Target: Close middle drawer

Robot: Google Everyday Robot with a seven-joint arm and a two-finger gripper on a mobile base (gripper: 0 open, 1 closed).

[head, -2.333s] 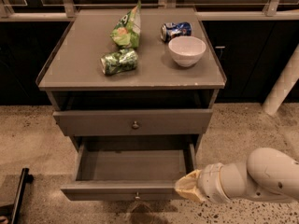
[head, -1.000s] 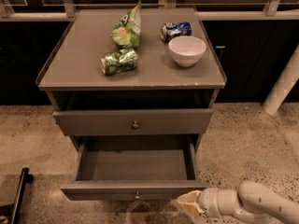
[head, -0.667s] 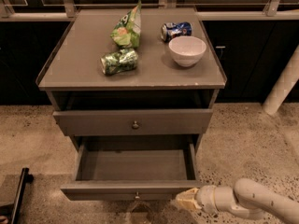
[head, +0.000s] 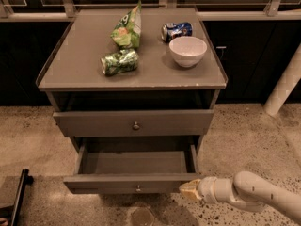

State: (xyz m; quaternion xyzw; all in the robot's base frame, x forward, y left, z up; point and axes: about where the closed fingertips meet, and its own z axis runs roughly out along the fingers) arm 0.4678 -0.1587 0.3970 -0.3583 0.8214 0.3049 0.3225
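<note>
Gripper (head: 190, 189) edges up beside the open middle drawer (head: 108, 183) at its right front corner, lower frame | its opening: cannot tell | you push straight inward, nearer the knob (head: 138, 188), avoiding skew.

The gripper (head: 190, 190), at the right end of the open middle drawer (head: 117, 183), pushes its front panel in. The arm (head: 263, 197) runs off the right edge. The drawer's front hides the cabinet (head: 84, 55) below it. A black object (head: 19, 192) at lower left is cut off.
</note>
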